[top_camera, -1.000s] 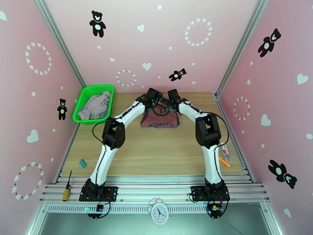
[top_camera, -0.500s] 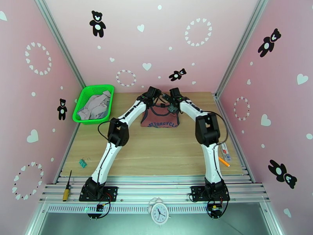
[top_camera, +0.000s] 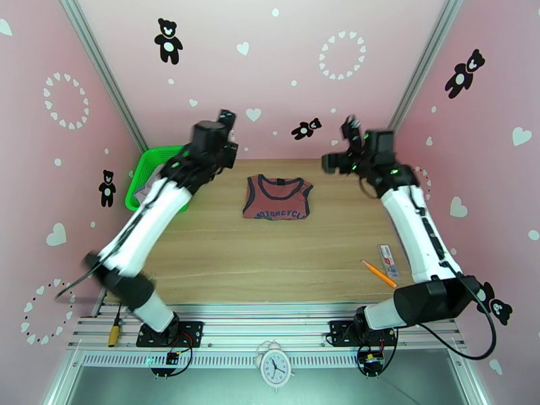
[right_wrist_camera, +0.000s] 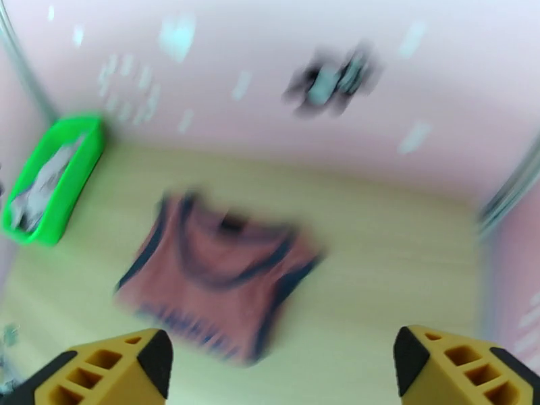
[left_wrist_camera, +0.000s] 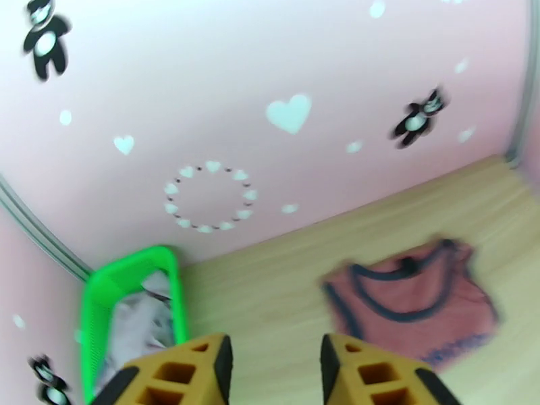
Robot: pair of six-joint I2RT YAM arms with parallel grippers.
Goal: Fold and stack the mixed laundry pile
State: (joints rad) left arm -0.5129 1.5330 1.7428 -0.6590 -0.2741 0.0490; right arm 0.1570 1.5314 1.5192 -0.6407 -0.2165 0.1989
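Overhead, the wooden surface (top_camera: 270, 258) is carrying one brick-red tank top (top_camera: 277, 197), which is lying flat and spread out, neck hole pointing toward the back wall. Its dark trim is edging the neck and armholes, and navy lettering is running along its near hem. From above that lettering is showing sharply, while the right wrist view is smearing the whole garment into a blur.

One green mesh basket (top_camera: 152, 158) is sitting to the left of the tank top, well apart from it. From above, the left arm (top_camera: 145, 224) is covering most of the basket. The left wrist view is looking into it, where pale grey garments (left_wrist_camera: 135, 318) are lying crumpled; their number I cannot tell.

Two grippers are hanging high above the surface, one on each side of the tank top. The left gripper (left_wrist_camera: 277, 356) is showing its jaws parted with nothing between them. The right gripper (right_wrist_camera: 283, 356) is holding its jaws much wider, also gripping nothing.

Well nearer than the tank top, the top view is also taking in one white clock (top_camera: 275, 366), one yellow-handled screwdriver (top_camera: 116, 322) to the near left and one orange pencil (top_camera: 378, 273) to the near right.
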